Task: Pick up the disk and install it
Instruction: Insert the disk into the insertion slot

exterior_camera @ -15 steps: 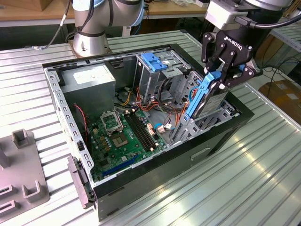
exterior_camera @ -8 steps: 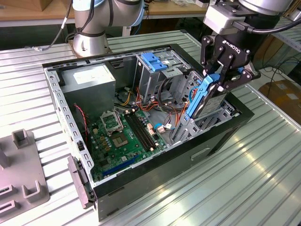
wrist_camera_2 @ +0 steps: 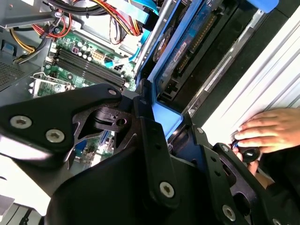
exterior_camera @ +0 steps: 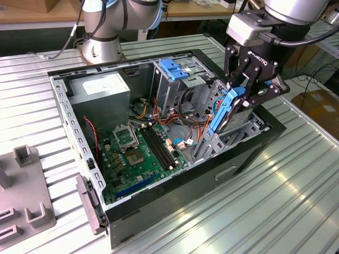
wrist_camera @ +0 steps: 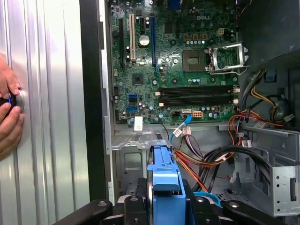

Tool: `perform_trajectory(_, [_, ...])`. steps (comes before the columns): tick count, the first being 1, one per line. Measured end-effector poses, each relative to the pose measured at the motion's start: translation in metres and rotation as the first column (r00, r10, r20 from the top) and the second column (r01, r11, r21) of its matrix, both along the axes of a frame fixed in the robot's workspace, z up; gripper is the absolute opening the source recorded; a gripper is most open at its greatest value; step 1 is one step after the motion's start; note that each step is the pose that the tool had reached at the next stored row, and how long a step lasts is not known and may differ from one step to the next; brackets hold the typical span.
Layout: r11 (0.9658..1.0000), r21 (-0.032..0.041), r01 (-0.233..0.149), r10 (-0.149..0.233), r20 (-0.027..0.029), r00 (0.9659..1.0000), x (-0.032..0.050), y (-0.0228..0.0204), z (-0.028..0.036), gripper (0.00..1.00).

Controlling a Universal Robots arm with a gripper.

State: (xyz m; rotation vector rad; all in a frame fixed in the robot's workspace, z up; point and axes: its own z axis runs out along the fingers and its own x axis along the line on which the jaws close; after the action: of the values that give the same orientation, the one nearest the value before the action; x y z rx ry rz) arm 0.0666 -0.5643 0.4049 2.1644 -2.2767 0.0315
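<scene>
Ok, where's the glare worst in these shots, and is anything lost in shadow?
Exterior view: bright streaks glare off the ribbed silver metal table. Second wrist view: that table washes out white, and the black tool looks dark against it. First wrist view: the green motherboard is evenly lit, without glare.

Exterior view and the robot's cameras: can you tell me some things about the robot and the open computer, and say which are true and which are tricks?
1. The black end effector is shut on the grey metal disk with blue plastic side rails. True.
2. The disk lies flat on the ribbed metal table. False: it is held up, tilted, at the open black computer case.
3. The case is open, showing a green motherboard. True.
4. Nobody is near the table. False: a person's hand is on the table beside the case.
</scene>
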Motion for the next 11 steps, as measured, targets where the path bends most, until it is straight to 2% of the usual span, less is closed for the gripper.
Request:
perform_trajectory(8, [1.0000,-0.0003,0.000,0.000,0.0000,1.0000,0.0000,-0.0003,-0.0062,0.37])
perform_trajectory(11, [1.0000,0.0002,0.000,0.000,0.0000,1.0000,0.0000,-0.0005,-0.0104,0.37])
